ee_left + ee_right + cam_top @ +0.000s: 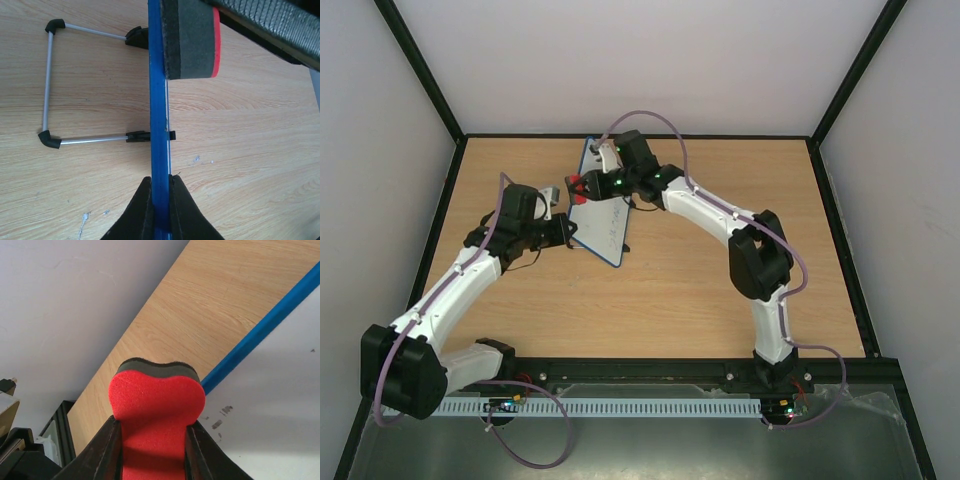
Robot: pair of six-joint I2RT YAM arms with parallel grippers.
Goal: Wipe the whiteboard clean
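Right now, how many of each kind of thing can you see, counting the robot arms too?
Whiteboard: 1
Red eraser: 1
Robot arms: 2
Total: 4

The table (700, 300) is of light wood with fine grain, and a few small white marks (85, 217) show on it. An eraser (155, 410) is there too, red with a dark grey felt layer. White walls (620, 60) and black frame bars (423, 70) stand around.

Whiteboard (602, 222) standing mid-table; wire stand (46, 85) behind; table (700, 300) right side passable.
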